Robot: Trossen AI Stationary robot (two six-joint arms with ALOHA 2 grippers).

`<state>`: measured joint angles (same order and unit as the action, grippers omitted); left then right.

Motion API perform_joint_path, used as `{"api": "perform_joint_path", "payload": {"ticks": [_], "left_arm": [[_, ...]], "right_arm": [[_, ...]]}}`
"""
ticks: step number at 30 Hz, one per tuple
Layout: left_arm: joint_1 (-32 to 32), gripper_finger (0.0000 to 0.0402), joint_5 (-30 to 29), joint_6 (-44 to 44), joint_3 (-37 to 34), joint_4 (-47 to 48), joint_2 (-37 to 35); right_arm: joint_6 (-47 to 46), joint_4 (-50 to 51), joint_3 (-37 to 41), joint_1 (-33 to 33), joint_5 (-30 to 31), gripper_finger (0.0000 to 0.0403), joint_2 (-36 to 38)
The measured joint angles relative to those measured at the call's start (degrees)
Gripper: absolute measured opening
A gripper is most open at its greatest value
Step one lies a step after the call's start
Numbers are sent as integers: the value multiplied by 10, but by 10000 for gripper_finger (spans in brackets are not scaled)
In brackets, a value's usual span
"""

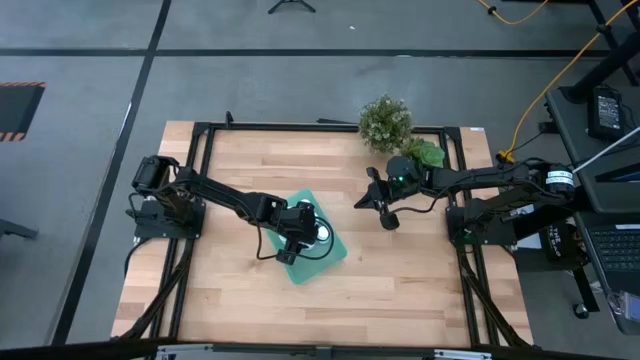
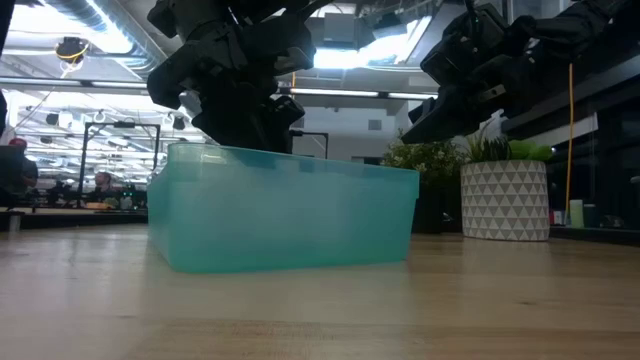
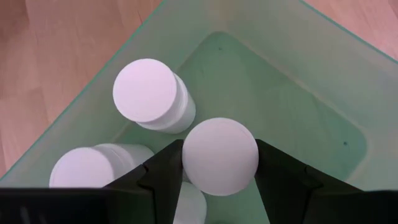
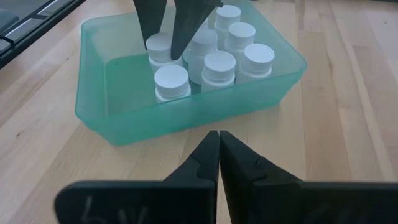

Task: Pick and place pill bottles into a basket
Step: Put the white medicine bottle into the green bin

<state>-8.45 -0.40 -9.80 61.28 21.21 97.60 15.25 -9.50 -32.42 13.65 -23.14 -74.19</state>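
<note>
The teal basket [image 1: 335, 255] [image 4: 186, 118] rests on the wooden table near its middle. Several white pill bottles [image 4: 219, 65] stand upright inside it on their bases. My left gripper [image 1: 308, 228] [image 3: 219, 149] reaches down into the basket and is part open around one more pill bottle [image 3: 219, 155], next to two other bottles [image 3: 149, 93] [image 3: 87, 168]. My right gripper [image 1: 365, 202] [image 4: 219, 140] hangs shut and empty above the table, to the right of the basket and pointing at it. My left gripper has the pill bottle between its two fingers [image 3: 158, 180], one on each side just under the round cap's edge [image 3: 189, 155]. The fingers slant down from the table's left side. The bottle is upright inside the basket; its base is hidden.
A white patterned plant pot [image 2: 504, 200] with a leafy plant [image 1: 385, 122] stands at the far edge, behind my right arm. Bare wood lies in front of and to the right of the basket [image 2: 290, 210]. A black frame [image 1: 200, 130] borders the table.
</note>
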Motion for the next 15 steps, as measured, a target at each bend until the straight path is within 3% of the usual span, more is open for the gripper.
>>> {"api": "perform_joint_path", "payload": {"ticks": [9,15], "left_arm": [[-1,157,0,-19,0,-1,0],[-1,172,0,-19,0,-5,0]], "right_arm": [[0,0,0,0,0,16,0],[0,0,0,0,0,16,0]]}}
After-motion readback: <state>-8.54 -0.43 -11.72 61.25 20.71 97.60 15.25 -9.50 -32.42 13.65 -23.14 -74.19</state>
